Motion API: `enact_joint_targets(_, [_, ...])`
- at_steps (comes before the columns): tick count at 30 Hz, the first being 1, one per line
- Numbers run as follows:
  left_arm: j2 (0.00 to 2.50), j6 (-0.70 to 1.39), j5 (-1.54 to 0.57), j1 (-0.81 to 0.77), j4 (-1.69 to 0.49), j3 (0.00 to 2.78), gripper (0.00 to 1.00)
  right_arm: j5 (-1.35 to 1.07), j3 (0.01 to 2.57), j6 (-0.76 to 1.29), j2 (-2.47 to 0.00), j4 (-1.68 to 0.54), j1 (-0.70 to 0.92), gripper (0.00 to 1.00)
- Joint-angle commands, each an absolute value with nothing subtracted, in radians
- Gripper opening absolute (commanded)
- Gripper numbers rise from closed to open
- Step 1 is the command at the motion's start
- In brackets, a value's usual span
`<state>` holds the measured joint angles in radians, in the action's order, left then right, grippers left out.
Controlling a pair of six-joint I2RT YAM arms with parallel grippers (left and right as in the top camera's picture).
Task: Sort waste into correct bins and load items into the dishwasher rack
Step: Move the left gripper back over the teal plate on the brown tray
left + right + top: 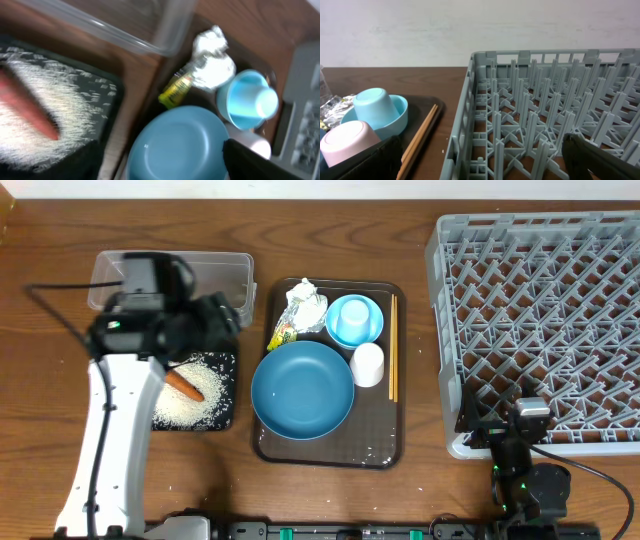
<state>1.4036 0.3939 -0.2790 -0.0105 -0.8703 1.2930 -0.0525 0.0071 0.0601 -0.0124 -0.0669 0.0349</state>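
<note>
While the left gripper [215,325] hangs above the meeting edges of the clear rectangular plastic tub [228,273] and the shallow black rectangular tray [229,423], its fingers stand apart with nothing between them. On the black tray the orange carrot [185,386] lies in a bed of loose white rice grains [205,408].

Just beside that tray on the dark wooden tabletop [50,240] sits the larger brown serving tray [330,452]. It carries the large dark-blue bowl [302,390], with the small white cup [368,364] just beside the bowl's right rim. The small light-blue bowl [354,320] is at the back, and the thin wooden chopsticks [392,345] lie along the right edge. The crumpled white-silver wrapper [305,305] and the small yellow-green packet [281,337] lie together at the serving tray's back left corner.

The right gripper [527,412] sits at the near edge of the large square grey plastic dishwasher rack [540,300], spread wide and holding nothing.
</note>
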Motion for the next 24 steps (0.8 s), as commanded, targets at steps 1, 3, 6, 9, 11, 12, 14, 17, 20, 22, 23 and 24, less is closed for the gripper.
enact_joint_targets(1, [1.455,0.366,-0.237,-0.083,-0.856,1.293,0.64,-0.053,0.006,0.070,-0.010,-0.071,0.038,0.99])
enact_joint_targets(3, [1.497,0.367,-0.239,-0.125,-0.855,1.287,0.47,-0.053,0.006,0.070,-0.010,-0.071,0.038,0.99])
enact_joint_targets(6, [1.575,0.367,-0.239,-0.199,-0.867,1.279,0.24,-0.053,0.006,0.070,-0.010,-0.071,0.038,0.99])
enact_joint_targets(9, [1.649,0.367,-0.239,-0.274,-0.882,1.279,0.06,-0.053,0.006,0.070,-0.010,-0.071,0.038,0.99])
enact_joint_targets(11, [1.688,0.367,-0.239,-0.323,-0.881,1.279,0.06,-0.053,0.006,0.070,-0.010,-0.071,0.038,0.99])
enact_joint_targets(12, [1.710,0.367,-0.239,-0.352,-0.881,1.279,0.06,-0.053,0.006,0.070,-0.010,-0.071,0.038,0.99])
enact_joint_targets(14, [1.744,0.371,-0.238,-0.397,-0.881,1.279,0.06,-0.053,0.006,0.070,-0.010,-0.071,0.038,0.99])
enact_joint_targets(17, [1.789,0.395,-0.238,-0.456,-0.881,1.279,0.06,-0.053,0.006,0.070,-0.010,-0.071,0.038,0.99])
enact_joint_targets(20, [1.818,0.433,-0.239,-0.504,-0.889,1.274,0.06,-0.053,0.006,0.070,-0.010,-0.071,0.038,0.99])
enact_joint_targets(22, [1.822,0.454,-0.239,-0.530,-0.888,1.260,0.06,-0.053,0.006,0.070,-0.010,-0.071,0.038,0.99])
enact_joint_targets(23, [1.823,0.466,-0.239,-0.543,-0.887,1.250,0.06,-0.053,0.006,0.070,-0.010,-0.071,0.038,0.99])
enact_joint_targets(24, [1.823,0.470,-0.239,-0.556,-0.884,1.239,0.06,-0.053,0.006,0.070,-0.010,-0.071,0.038,0.99])
